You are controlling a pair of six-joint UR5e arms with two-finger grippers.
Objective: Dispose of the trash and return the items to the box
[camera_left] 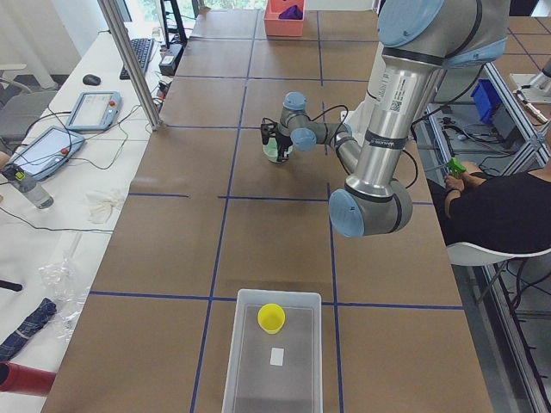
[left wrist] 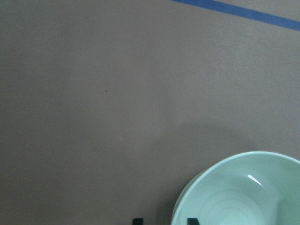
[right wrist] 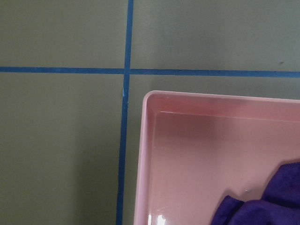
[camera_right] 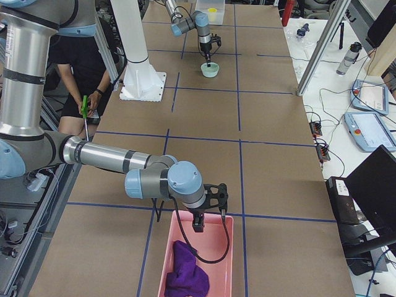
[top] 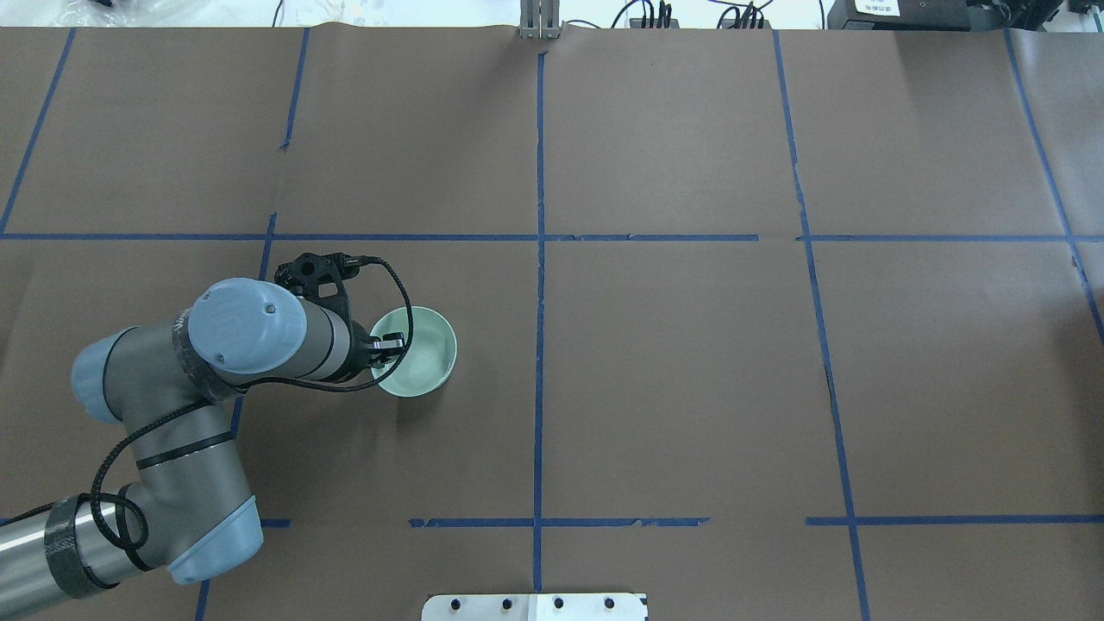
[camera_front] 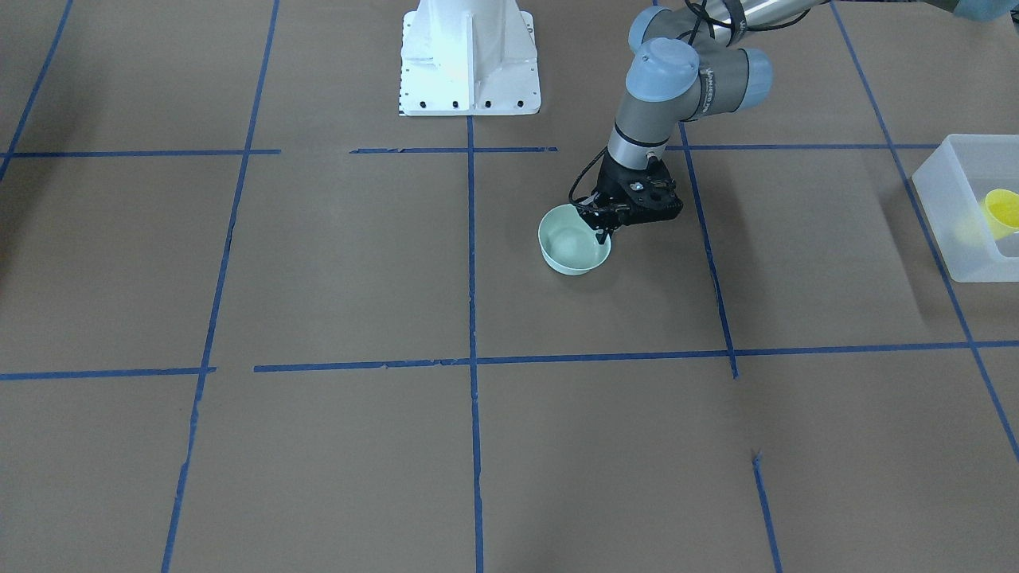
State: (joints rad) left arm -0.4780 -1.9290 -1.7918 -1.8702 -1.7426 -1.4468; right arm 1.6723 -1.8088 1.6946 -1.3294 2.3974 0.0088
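The mint-green bowl (camera_front: 567, 245) (top: 429, 349) (left wrist: 239, 194) stands upright on the brown table. My left gripper (camera_front: 603, 229) (top: 385, 349) (left wrist: 164, 221) is closed on the bowl's rim, one fingertip inside and one outside. The yellow cup (camera_front: 1001, 212) (camera_left: 271, 317) lies in the frosted-white box (camera_front: 951, 215) (camera_left: 245, 361) at the table's left end. My right gripper (camera_right: 198, 224) hovers over the edge of a pink bin; I cannot tell whether it is open or shut.
The pink bin (camera_right: 224, 260) (right wrist: 146, 140) at the table's right end holds a purple cloth (camera_right: 184, 277) (right wrist: 262, 204). The white robot base (camera_front: 470, 64) stands at the table's near edge. Blue tape lines cross the table.
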